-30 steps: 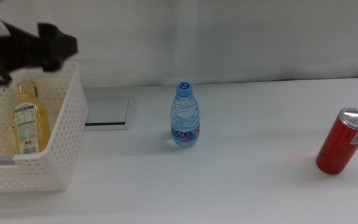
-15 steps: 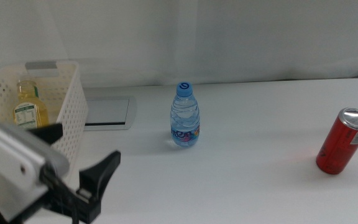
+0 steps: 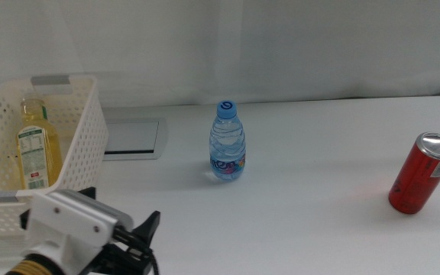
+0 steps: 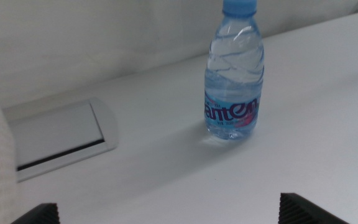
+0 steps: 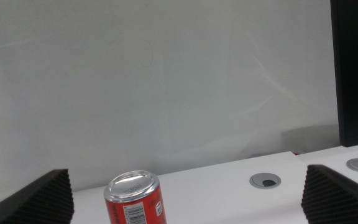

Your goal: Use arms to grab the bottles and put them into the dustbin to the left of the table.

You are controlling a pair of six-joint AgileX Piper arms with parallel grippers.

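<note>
With the square clear bottle of yellow liquid (image 3: 38,145) dropped in the white perforated plastic dustbin (image 3: 79,164), the left hand (image 3: 117,229), released and empty, has swung down to the frame's lower left, facing the small blue-capped water bottle (image 3: 227,142), likely next.

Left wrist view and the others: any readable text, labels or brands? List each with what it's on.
"anten", first letter cut off: water bottle label, left wrist view.
Yellow bottle in the dustbin: green label print too small to read.
Red can: white print too blurred to read.

A plain white wall (image 3: 281,46) rises behind, evenly lit
</note>
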